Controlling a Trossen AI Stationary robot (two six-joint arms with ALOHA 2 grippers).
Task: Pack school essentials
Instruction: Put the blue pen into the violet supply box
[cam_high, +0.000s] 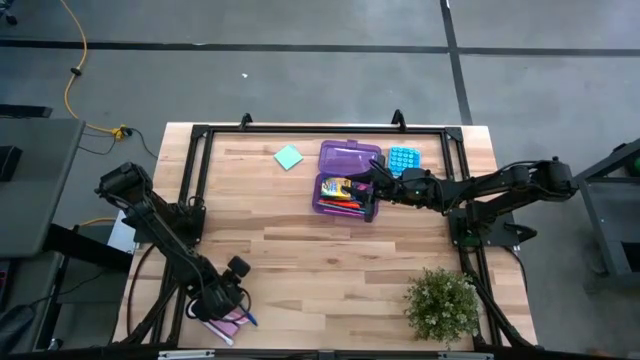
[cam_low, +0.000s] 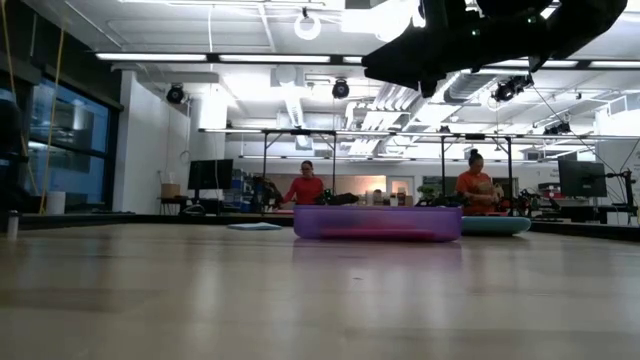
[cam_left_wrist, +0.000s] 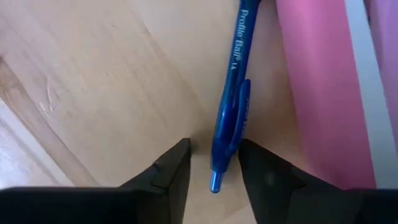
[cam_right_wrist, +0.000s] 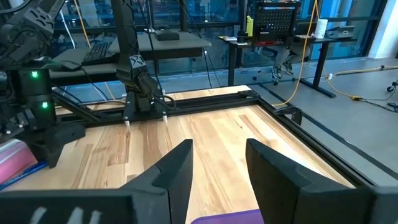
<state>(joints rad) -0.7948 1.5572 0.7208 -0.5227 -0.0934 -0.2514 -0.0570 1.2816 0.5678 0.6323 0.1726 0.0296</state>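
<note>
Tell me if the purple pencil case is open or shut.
Open. In the high view the purple pencil case lies with its lid folded back flat toward the table's far edge, and the tray half shows the crayon box and pens inside.

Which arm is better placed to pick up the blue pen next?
Left. The left gripper sits open astride the blue pen at the table's near edge, while the right gripper is over the purple case.

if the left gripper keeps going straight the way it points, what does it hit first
Most likely the blue pen: its end lies between the open jaws of the left gripper, with the table just behind it. Depth is hard to judge.
</note>
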